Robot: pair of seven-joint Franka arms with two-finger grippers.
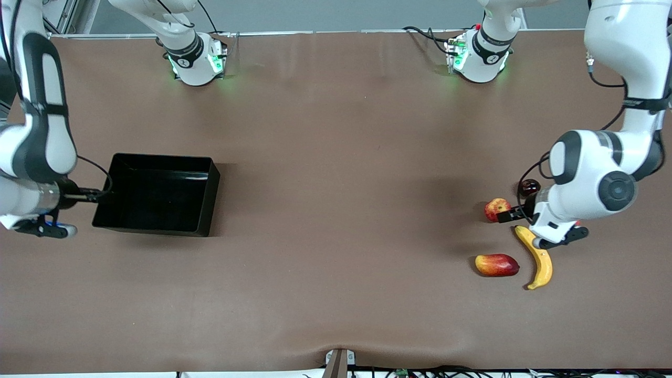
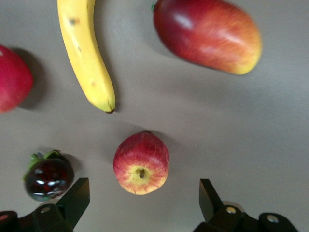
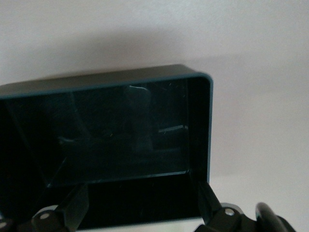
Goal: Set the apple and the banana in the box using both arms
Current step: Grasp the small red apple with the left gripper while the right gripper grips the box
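The apple (image 1: 496, 209) (image 2: 141, 163), small and red with yellow streaks, lies on the table toward the left arm's end. My left gripper (image 1: 510, 215) (image 2: 143, 200) hovers well above it, open, and the apple sits just ahead of the fingertips, not between them. The long yellow banana (image 1: 538, 257) (image 2: 87, 53) lies nearer the front camera, its upper end under the left wrist. The black box (image 1: 157, 194) (image 3: 120, 130) stands toward the right arm's end with nothing in it. My right gripper (image 1: 94, 196) (image 3: 141, 205) is open at the box's end wall.
An oblong red-and-yellow mango (image 1: 496, 265) (image 2: 207, 34) lies beside the banana. A dark round fruit with a green cap (image 1: 529, 186) (image 2: 48, 176) sits close to the apple. A larger red fruit (image 2: 12, 79) shows at the edge of the left wrist view.
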